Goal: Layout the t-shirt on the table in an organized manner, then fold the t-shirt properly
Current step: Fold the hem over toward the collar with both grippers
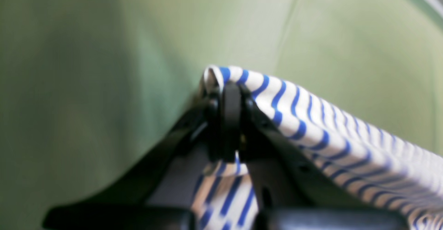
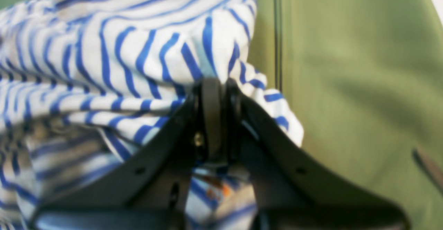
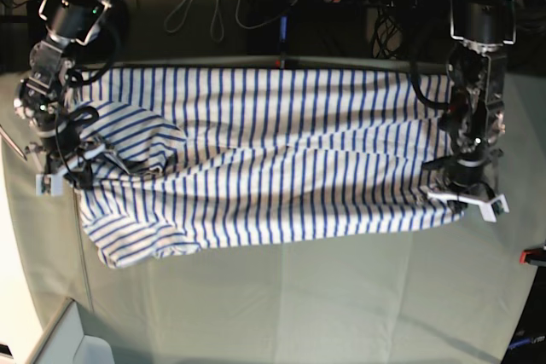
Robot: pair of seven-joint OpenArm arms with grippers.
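Both grippers were clamped on cloth. Left gripper (image 1: 230, 84): jaws pressed together on a folded edge of the shirt (image 1: 311, 126), striped fabric wrapped over the fingertips and trailing off to the right in the left wrist view, lifted off the table (image 1: 86, 84). Right gripper (image 2: 213, 84): jaws likewise closed tight, pinching a bunched fold of shirt (image 2: 138, 60); more cloth hung below between the fingers.

Base view: shirt (image 3: 281, 155) lay on the table (image 3: 341, 296), spread wide, long axis running left to right across the picture, stripes running top to bottom. Left gripper (image 3: 461, 189) held the shirt's right-hand end near its lower corner. Right gripper (image 3: 64, 155) held the left-hand end, where the cloth was rumpled, a sleeve folded over the body and another flap sticking out at lower left. Middle stretch fairly flat. Which end was collar and which hem could not be told.
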